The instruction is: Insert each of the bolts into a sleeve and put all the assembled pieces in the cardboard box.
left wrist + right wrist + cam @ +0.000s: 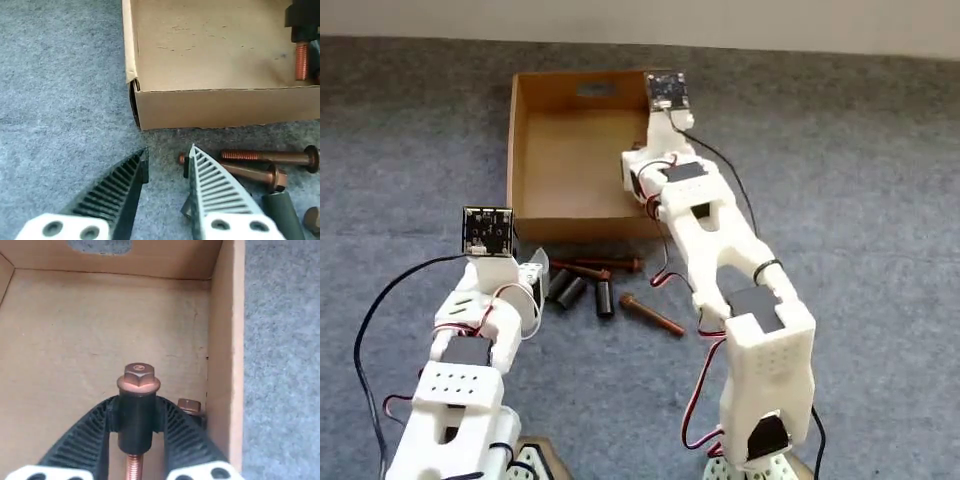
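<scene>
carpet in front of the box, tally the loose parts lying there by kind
copper bolts: 3
black sleeves: 3
total: 6

White arms [720, 240], black servos [685, 172], red and black cables [360, 345].

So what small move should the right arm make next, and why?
Probably open the right arm's jaws and let the piece go. They are shut on the black sleeve, with a copper bolt already through it, and the piece hangs inside the cardboard box, over its bare floor, beside another bolt head near the wall.
</scene>
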### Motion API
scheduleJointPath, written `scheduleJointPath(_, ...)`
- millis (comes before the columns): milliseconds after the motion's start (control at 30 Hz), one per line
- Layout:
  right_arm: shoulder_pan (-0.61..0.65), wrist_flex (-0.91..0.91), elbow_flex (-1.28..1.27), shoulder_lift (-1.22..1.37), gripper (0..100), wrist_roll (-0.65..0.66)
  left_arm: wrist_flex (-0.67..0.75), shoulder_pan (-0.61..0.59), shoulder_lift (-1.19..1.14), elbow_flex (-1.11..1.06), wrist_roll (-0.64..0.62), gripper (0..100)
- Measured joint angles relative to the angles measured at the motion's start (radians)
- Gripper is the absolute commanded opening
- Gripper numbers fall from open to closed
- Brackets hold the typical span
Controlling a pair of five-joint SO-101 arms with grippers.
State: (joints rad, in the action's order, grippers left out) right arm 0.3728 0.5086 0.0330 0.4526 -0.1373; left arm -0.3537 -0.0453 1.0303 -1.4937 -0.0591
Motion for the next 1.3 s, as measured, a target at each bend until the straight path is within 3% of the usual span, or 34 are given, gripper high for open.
scheduleJointPath(433,0.014,0.000,0.003,0.072,0.7,0.006,0.000,0.000,0.000,0.000,0.000,14)
scheduleJointPath(633,0.014,0.069,0.003,0.072,0.7,0.195,0.000,0.000,0.000,0.000,0.000,14)
scheduleJointPath(767,0.014,0.083,0.009,0.074,0.7,0.232,0.000,0.000,0.000,0.000,0.000,14)
scheduleJointPath(933,0.014,0.083,0.009,0.074,2.6,0.232,0.000,0.000,0.000,0.000,0.000,14)
scheduleJointPath(1067,0.014,0.083,0.009,0.074,15.4,0.226,0.000,0.000,0.000,0.000,0.000,14)
scheduleJointPath(1300,0.014,0.097,0.057,0.072,11.2,0.153,0.000,0.000,0.000,0.000,0.000,14)
